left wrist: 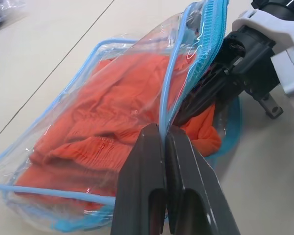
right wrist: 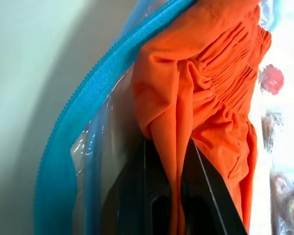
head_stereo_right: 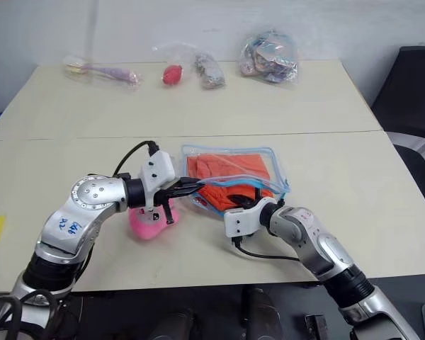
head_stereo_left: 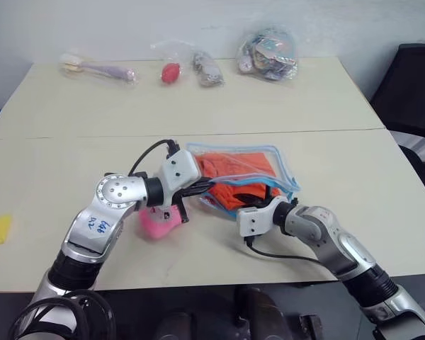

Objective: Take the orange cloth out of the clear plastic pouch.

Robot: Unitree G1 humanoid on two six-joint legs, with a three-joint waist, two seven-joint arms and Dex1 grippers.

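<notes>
Left arm: reaches in from the left, forearm low over the table [head_stereo_left: 354, 92]; left gripper [left wrist: 165, 134] pinches the upper wall of the clear plastic pouch [head_stereo_left: 273, 159] at its blue trim.
Right arm: comes in from the right, pointing leftward into the pouch's open near edge.
Right gripper [right wrist: 167, 147]: clamped on a fold of the orange cloth [head_stereo_left: 234, 166].
Pouch: mid-table, long axis left to right, near edge lifted.
Cloth: inside the pouch, bunched at the mouth.
</notes>
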